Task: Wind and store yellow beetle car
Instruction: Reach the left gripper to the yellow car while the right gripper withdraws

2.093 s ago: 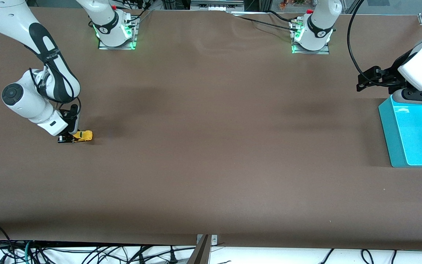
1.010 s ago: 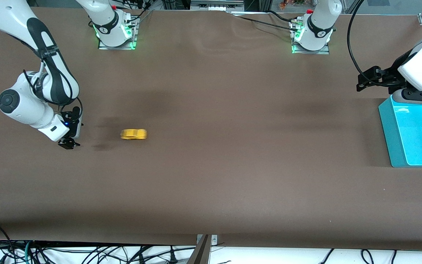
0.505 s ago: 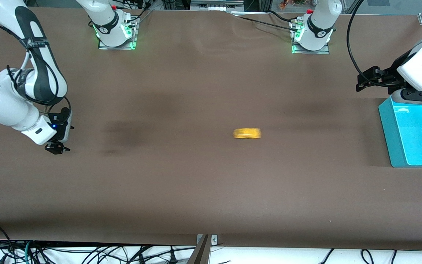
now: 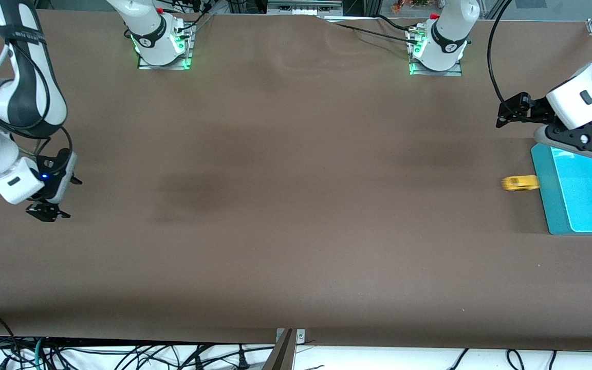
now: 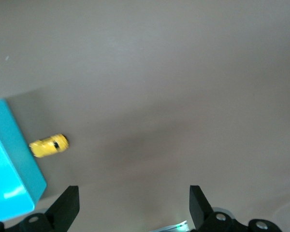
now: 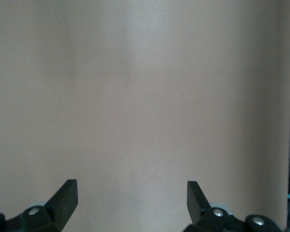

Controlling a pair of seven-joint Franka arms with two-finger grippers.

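Front view shows the yellow beetle car (image 4: pixel 520 183) on the table (image 4: pixel 296 231) at the left arm's end, right up against the outer wall of the turquoise bin (image 4: pixel 542 195), touching it or nearly so; its outline is smeared, so it is probably rolling. The left gripper (image 4: pixel 506 112) hangs over bare table just beside the bin, its 2 fingers (image 5: pixel 67 205) spread wide and holding nothing, and in the left wrist view the car (image 5: pixel 48 145) sits close to the bin's corner (image 5: pixel 12 174). The right gripper (image 4: pixel 47 211) is moving well above the table at the right arm's end, its fingers (image 6: pixel 65 195) also apart and empty.

Risks as I judge them: the car may bounce off the wall and roll away, so a descent aimed at its present spot would miss. With the car hard against the bin, 1 finger could land on the rim or shove the bin. The tiny rounded body could also squirt out of a slightly off-centre pinch
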